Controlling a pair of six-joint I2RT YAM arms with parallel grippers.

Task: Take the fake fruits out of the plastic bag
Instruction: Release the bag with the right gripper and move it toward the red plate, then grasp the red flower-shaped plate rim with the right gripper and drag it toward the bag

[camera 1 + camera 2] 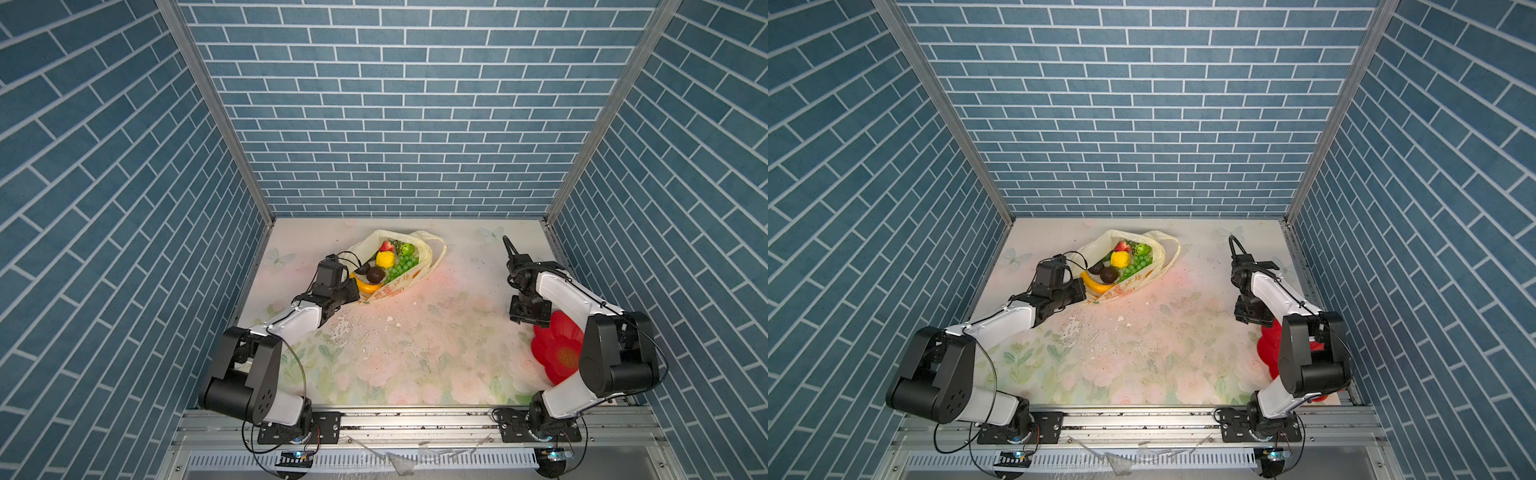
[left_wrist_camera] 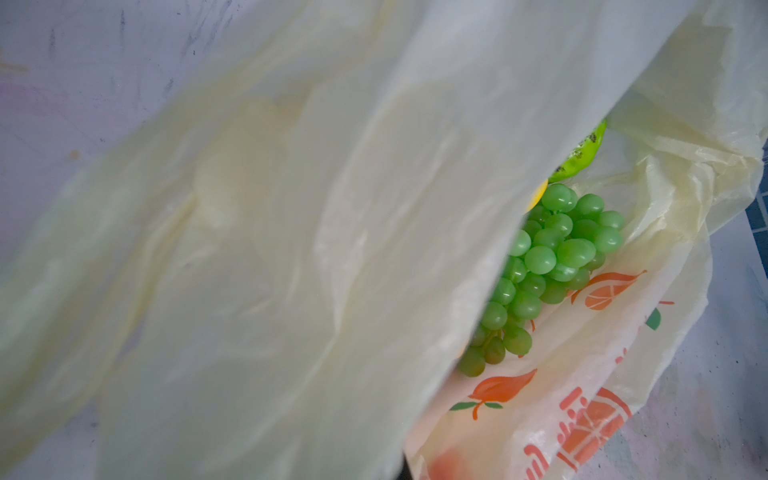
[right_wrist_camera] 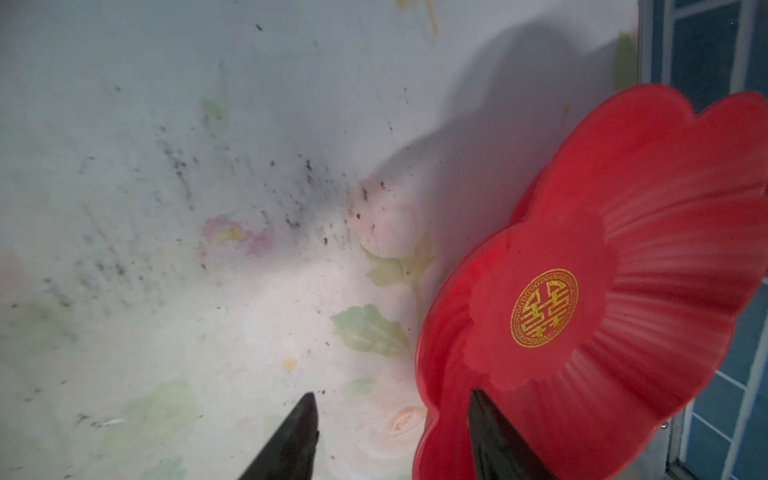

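Rim of plastic bag (image 1: 401, 283), 7 o'clock, sits clenched in left claw (image 1: 357, 289); released right claw (image 3: 391, 394) should enter the mouth for the green grape bunch (image 2: 552, 253).

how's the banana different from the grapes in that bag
The banana is one long, curved, smooth yellow piece; the grapes are a bunch of many small green balls. The banana lies at the near edge of the bag; the grapes lie further in, against its printed side. Both are glossy plastic fruit and both are inside the bag, not yet taken out.
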